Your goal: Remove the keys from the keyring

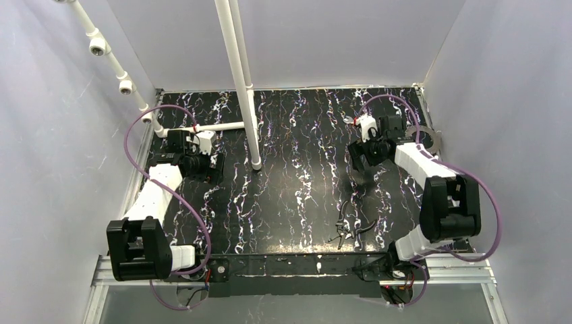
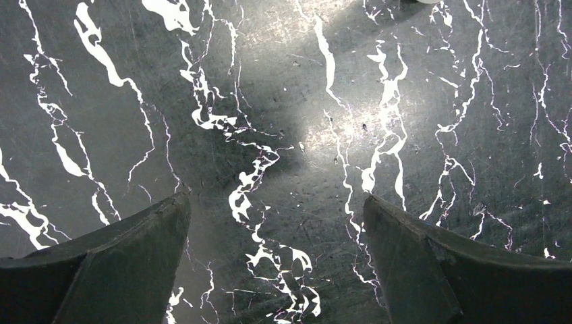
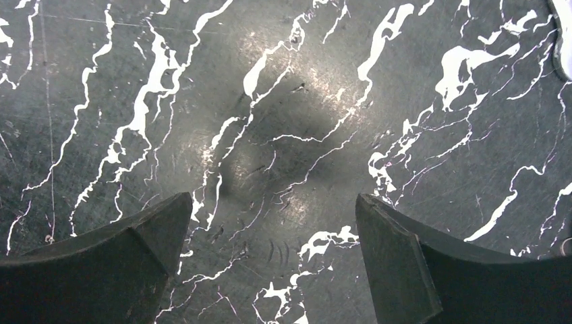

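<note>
top / left gripper: mine, over the far-left part of the marbled tabletop, well apart from anything of the task.
top / right gripper: mine, over bare tabletop, near the keyring on its left side, not touching it.
top / keyring: flat grey ring lying at the far-right table edge, partly hidden behind my right forearm. Neither gripper holds it.
top / key: can't pick it out, either too small or hidden by the arm.
top / pliers: dark-handled, lying near the front edge by my right base, well apart from both grippers.
left wrist / fingers: spread wide with nothing between them, only tabletop below.
right wrist / fingers: spread wide and empty, tabletop below.
right wrist / keyring rim: a pale curved edge in the top-right corner is probably the ring. It sits off to the side, not between my jaws.
progress: my read is that nothing is done yet. The ring isn't gripped, and I can't confirm whether the key is on or off it.
left to do: get hold of the ring, pin it with one gripper, and work the key off with the other.
writing: none readable in any view, no brand or label.
</note>
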You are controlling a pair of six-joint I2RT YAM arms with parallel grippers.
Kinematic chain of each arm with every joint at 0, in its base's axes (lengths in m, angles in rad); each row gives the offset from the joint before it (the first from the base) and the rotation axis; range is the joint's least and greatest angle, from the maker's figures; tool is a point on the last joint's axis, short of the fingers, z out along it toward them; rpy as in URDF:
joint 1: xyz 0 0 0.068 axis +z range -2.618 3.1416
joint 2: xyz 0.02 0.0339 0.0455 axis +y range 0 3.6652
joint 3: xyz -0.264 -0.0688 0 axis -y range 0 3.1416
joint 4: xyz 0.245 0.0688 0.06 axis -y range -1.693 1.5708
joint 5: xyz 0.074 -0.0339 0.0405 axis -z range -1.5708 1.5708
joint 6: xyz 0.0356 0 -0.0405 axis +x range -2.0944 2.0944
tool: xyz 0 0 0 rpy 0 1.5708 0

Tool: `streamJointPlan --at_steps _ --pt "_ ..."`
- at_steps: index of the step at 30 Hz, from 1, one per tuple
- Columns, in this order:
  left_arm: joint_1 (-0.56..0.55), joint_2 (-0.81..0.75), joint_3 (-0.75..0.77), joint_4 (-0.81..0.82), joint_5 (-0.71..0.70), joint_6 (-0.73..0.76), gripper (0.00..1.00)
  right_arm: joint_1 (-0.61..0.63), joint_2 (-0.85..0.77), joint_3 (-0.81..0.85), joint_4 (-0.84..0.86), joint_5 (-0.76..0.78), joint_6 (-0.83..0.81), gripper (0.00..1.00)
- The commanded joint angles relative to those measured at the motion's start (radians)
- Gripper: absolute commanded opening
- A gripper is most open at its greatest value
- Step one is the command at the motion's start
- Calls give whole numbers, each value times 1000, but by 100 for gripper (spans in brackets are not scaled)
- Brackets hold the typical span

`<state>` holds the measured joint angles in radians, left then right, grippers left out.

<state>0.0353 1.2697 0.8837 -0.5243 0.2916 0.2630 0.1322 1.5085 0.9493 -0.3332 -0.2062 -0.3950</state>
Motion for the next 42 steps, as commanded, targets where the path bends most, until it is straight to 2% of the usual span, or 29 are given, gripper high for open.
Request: streamJointPlan --at_steps 1,13,22,33,37,42 --pt "-9 -37 31 -9 38 -10 98 -66 93 164 -83 7 15 100" --pt "-18 -93 61 -46 227 17 98 -288 381 576 -286 26 -26 100" --pt "-20 -130 70 -83 243 40 98 -348 582 775 -344 10 -39 100" --pt "-20 -143 85 -116 233 57 98 -371 698 827 -336 94 -62 100" --pt "-21 -141 133 -200 257 97 98 -371 701 812 -396 26 -52 100" --pt "-20 -168 151 -331 308 184 98 -364 643 695 -409 -108 -8 100"
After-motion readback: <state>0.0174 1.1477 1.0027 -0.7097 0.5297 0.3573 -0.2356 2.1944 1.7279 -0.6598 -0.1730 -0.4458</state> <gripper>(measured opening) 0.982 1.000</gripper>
